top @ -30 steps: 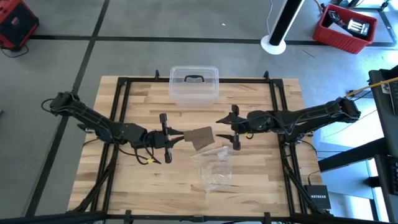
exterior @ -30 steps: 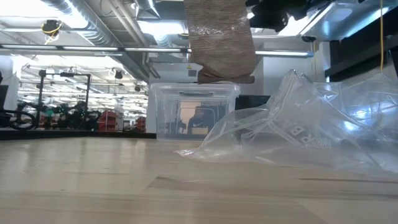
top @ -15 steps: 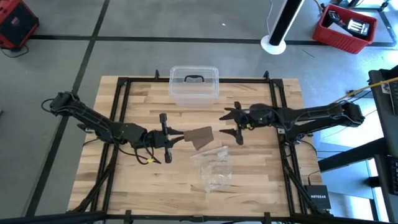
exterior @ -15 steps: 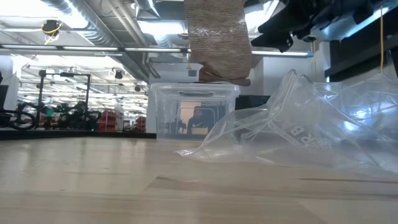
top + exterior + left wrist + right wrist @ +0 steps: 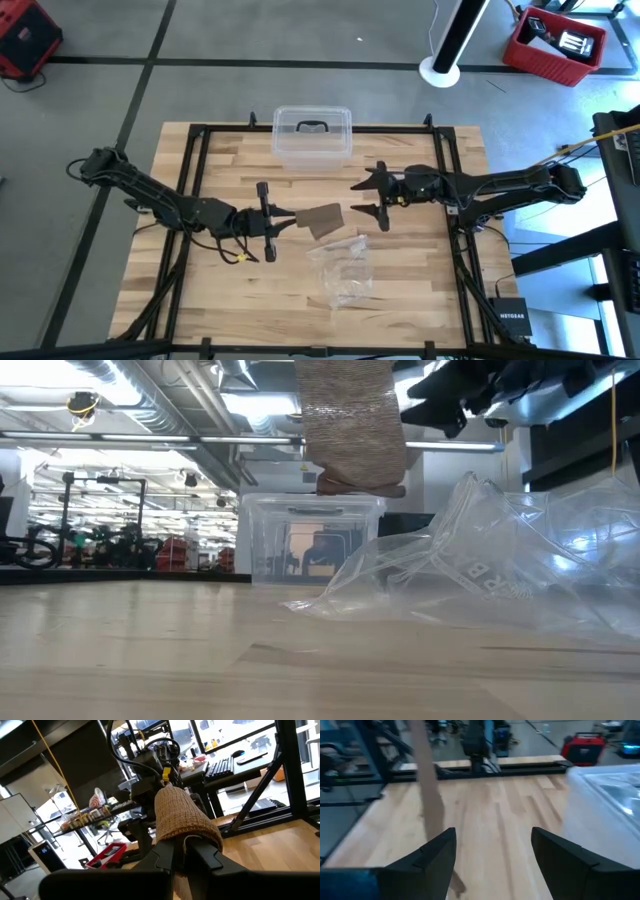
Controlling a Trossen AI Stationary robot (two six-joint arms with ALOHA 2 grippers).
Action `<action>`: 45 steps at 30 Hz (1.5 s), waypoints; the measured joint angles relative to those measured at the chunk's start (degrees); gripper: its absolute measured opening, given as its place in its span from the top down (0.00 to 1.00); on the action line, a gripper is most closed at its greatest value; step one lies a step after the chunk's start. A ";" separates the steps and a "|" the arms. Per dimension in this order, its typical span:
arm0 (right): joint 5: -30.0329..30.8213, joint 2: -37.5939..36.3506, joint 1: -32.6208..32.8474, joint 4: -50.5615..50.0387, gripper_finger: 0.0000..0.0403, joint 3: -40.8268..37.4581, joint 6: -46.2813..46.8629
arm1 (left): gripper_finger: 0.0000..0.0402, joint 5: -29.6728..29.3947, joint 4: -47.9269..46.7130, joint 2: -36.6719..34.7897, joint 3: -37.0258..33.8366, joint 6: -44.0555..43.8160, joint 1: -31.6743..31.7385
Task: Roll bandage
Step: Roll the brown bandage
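Bandage (image 5: 323, 219): brown woven strip, suspended above the wooden surface (image 5: 230, 300) near its centre, clear of the boards in the low view (image 5: 350, 420). Draped over and pinched at one end between the jaws of the left gripper (image 5: 283, 222), pressed together on the fabric; seen close up in the left wrist view (image 5: 185, 820) folded over the two dark fingers (image 5: 165, 857). Free end extending from those jaws toward the right arm, hanging downward.

Right gripper (image 5: 372, 198): jaws spread wide, holding nothing, positioned just beside the free end of the bandage but apart from it. In the right wrist view, strip (image 5: 427, 785) visible ahead of and to one side of the open fingers (image 5: 432, 857), not between them.

Crinkled clear plastic bag (image 5: 342, 270): lying on the surface directly below and nearer the front edge than the bandage. Clear plastic box (image 5: 312, 137) with dark handle: resting at the far edge, well apart from both jaws.
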 joint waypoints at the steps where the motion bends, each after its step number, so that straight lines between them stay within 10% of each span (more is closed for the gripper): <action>1: -0.97 0.29 0.00 0.75 0.36 0.00 0.06 | 0.95 0.01 0.01 0.00 0.00 -0.18 -0.02; 9: -6.52 6.13 4.01 3.86 0.39 0.00 0.62 | 0.95 0.00 1.86 0.00 -0.02 0.05 -0.02; 26: 4.76 17.66 9.07 19.32 0.60 -2.01 -6.13 | 0.95 0.02 3.54 -0.02 -0.02 -0.14 -0.02; 35: 4.89 18.56 11.33 25.44 0.96 -4.43 -7.31 | 0.95 0.02 3.54 -0.02 -0.02 -0.18 0.78; 45: 7.88 18.56 18.23 29.24 0.98 -4.44 -6.05 | 0.95 -0.64 4.83 0.04 -0.02 1.13 5.34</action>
